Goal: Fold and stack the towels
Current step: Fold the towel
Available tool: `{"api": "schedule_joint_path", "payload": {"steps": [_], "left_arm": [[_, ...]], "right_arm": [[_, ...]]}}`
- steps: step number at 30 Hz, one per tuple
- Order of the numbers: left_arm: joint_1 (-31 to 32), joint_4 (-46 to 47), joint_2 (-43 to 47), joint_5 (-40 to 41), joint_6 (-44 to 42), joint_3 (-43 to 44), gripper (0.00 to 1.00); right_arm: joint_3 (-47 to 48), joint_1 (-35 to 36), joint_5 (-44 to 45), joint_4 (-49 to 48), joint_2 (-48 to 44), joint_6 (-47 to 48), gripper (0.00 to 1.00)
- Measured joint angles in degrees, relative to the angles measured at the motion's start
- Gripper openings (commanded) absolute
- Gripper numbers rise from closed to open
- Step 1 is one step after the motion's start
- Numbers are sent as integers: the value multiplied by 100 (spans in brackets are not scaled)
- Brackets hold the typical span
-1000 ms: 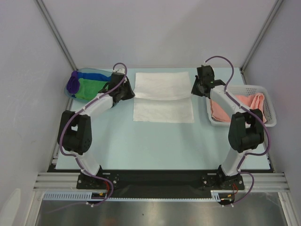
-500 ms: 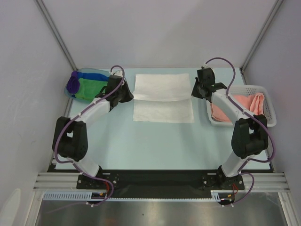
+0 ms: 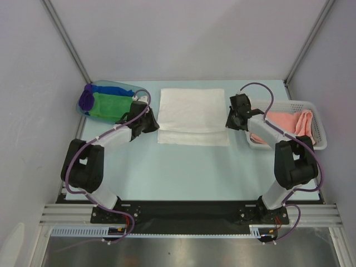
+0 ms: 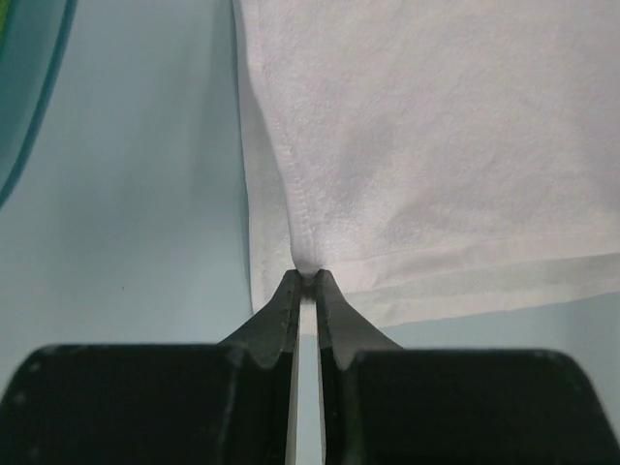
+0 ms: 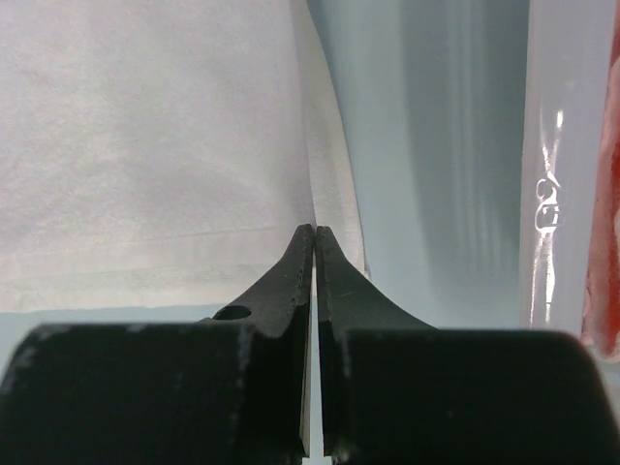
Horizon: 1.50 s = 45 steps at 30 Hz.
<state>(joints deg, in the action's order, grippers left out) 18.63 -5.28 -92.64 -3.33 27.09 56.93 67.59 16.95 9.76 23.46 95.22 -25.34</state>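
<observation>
Underneath everything, pale blue-green flat bench (image 3: 183,167). Mid-bench toward the far side, white terry cloth towel (image 3: 192,108), doubled over, upper layer's free edge stopping short of the near edge, with a strip of the lower layer showing along the near side. At right bench edge, white mesh plastic basket (image 3: 318,130) holding a crumpled salmon pink towel (image 3: 289,121). At far left, translucent blue plastic tub (image 3: 111,84) holding a folded green towel (image 3: 108,105), blue towel (image 3: 119,93) behind it, purple towel (image 3: 85,100) bunched at the left end. At the upper layer's near-left corner, left gripper (image 4: 308,278), tips nearly together, pinching the hem. At the near-right corner, right gripper (image 5: 315,232), tips pressed tight on the layer's edge.
</observation>
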Motion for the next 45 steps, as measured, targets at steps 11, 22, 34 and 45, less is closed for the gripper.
{"api": "schedule_joint_path", "payload": {"steps": [11, 22, 34, 45], "left_arm": [[39, 70, 0, -11, 46, -155, 0], [44, -175, 422, 17, 33, 170, 0], [48, -144, 721, 15, 42, -227, 0], [168, 310, 507, -13, 120, -994, 0]], "right_arm": [[-142, 15, -9, -116, 0, -11, 0], [310, 9, 22, 70, -328, -9, 0], [-175, 9, 28, 59, -695, -13, 0], [-1139, 26, -70, -326, -699, -109, 0]]}}
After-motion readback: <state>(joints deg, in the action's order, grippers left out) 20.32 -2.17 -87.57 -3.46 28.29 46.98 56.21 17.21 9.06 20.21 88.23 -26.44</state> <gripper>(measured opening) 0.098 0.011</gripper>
